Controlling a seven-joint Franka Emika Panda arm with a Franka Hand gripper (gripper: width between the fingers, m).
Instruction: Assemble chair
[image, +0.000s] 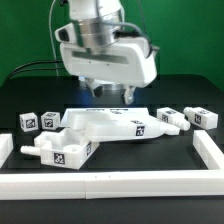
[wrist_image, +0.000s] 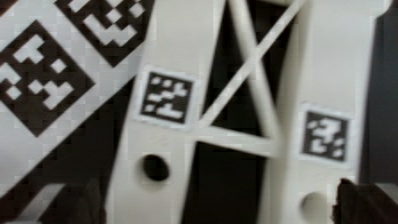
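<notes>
The chair is in loose white tagged parts on the black table. A flat frame piece with a cross brace lies in the middle. My gripper hangs open just above it. In the wrist view the frame piece fills the picture, showing two small tags and a round hole. It runs between my dark fingertips, and the gripper holds nothing. A notched block lies in front at the exterior view's left. Two small blocks sit behind it.
Two more short white pieces lie at the exterior view's right. A white border rail runs along the front and up both sides. The marker board with large tags lies beside the frame piece.
</notes>
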